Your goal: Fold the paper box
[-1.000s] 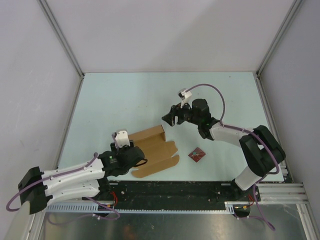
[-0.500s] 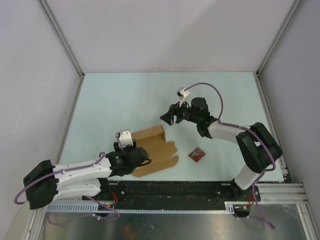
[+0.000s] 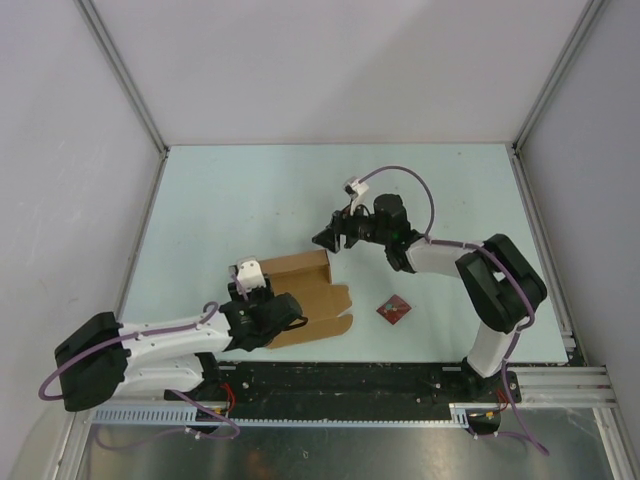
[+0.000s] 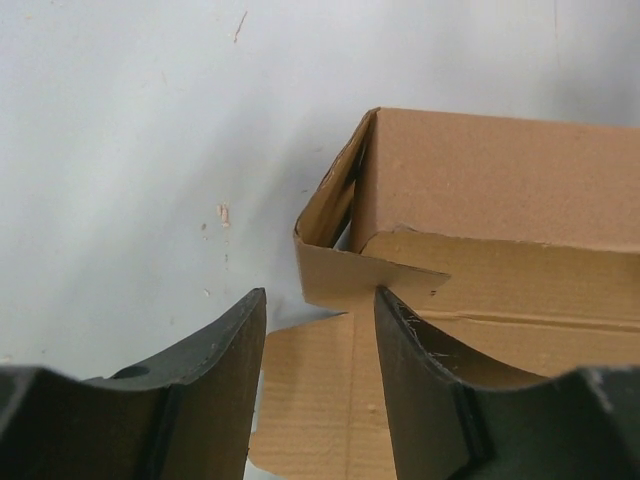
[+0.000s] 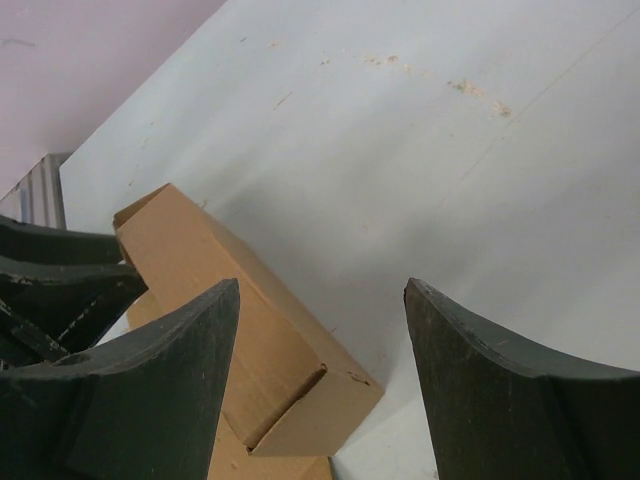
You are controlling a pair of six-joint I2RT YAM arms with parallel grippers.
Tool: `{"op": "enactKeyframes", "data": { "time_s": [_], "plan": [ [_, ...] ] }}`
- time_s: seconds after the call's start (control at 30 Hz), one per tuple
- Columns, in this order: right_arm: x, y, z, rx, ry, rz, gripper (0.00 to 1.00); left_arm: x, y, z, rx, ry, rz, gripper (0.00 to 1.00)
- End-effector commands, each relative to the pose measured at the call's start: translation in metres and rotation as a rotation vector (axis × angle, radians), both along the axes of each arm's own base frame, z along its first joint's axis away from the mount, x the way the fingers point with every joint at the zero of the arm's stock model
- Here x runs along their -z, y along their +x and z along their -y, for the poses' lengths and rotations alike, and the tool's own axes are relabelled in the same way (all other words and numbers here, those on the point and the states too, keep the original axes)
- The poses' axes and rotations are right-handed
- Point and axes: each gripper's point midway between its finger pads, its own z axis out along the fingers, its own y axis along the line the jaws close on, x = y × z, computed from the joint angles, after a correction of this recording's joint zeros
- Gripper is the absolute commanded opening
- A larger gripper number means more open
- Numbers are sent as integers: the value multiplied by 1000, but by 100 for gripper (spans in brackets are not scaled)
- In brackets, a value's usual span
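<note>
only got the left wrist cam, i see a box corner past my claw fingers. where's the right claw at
Observer: The right claw hovers at the far right corner of the paper box, jaws wide open and closed on nothing.
Operator: is the rest of the box folded up
Observer: No. The far wall and the right end wall stand. The near panel ends in two rounded tabs on its right side and lies flat on the table.
Operator: anything else out there
Observer: A small dark red square lies to the right of the box, clear of it.
</note>
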Motion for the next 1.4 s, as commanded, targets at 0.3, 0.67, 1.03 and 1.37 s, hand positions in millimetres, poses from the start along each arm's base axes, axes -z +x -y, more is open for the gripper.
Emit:
{"op": "enactKeyframes", "data": {
  "time_s": [0.3, 0.67, 1.03, 1.37],
  "plan": [
    [-20, -18, -31, -172, 54, 76, 72, -10, 16, 8, -37, -4, 117, 50],
    [-12, -23, -42, -193, 25, 74, 72, -14, 30, 21, 109, -143, 177, 56],
    [-6, -22, -46, -196, 11, 69, 72, -10, 45, 25, 139, -97, 134, 59],
    [0, -18, -45, -198, -1, 70, 72, 1, 52, 30, 149, -84, 148, 62]
  ]
}}
